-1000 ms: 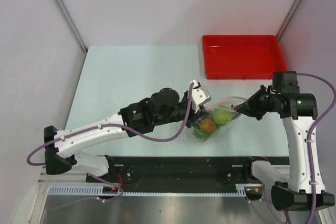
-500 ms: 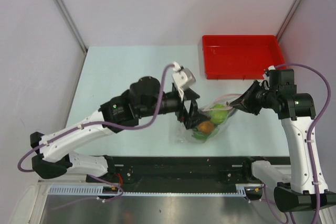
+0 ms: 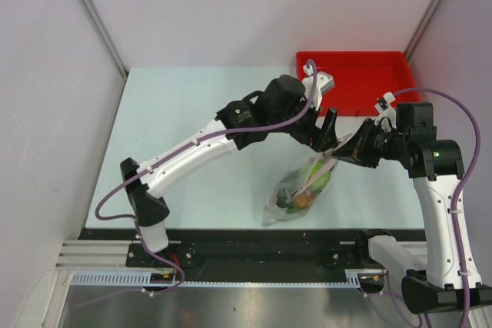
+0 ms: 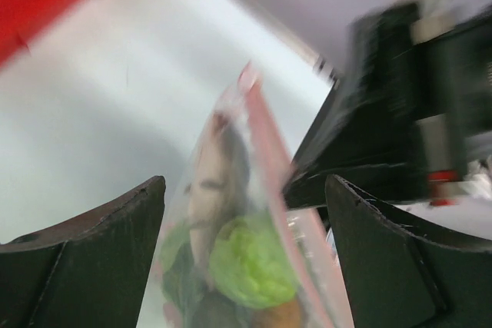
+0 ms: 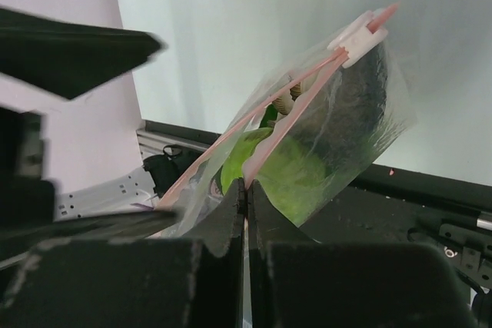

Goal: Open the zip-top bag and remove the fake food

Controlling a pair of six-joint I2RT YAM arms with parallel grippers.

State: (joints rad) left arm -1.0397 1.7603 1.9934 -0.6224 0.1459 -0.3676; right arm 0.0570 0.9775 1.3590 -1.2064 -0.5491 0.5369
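One clear, crinkly zip-top bag (image 3: 301, 190) with a pinkish-red zip strip (image 4: 270, 155) hangs slantwise in the lower middle of the overhead frame. Its mouth corner is raised toward the right and its loaded bottom sags toward the near edge of the pale table (image 3: 177, 105); whether it touches I cannot tell. Inside sits the fake food: a light green round fruit (image 3: 318, 172), an orange-brown round fruit (image 3: 305, 200) and leafy green beneath. I judge the film thin, limp and slippery, and the load light but free to swing, so the stiffer zip strip is the place to grip. My right gripper (image 3: 344, 151) is pinched tight on that strip, forearm reaching in from the right edge. My left gripper (image 3: 326, 133), jaws spread wide and empty, points at the mouth from centre frame. Its arm stretches long from the lower left, just below the red rectangular tray (image 3: 361, 82).
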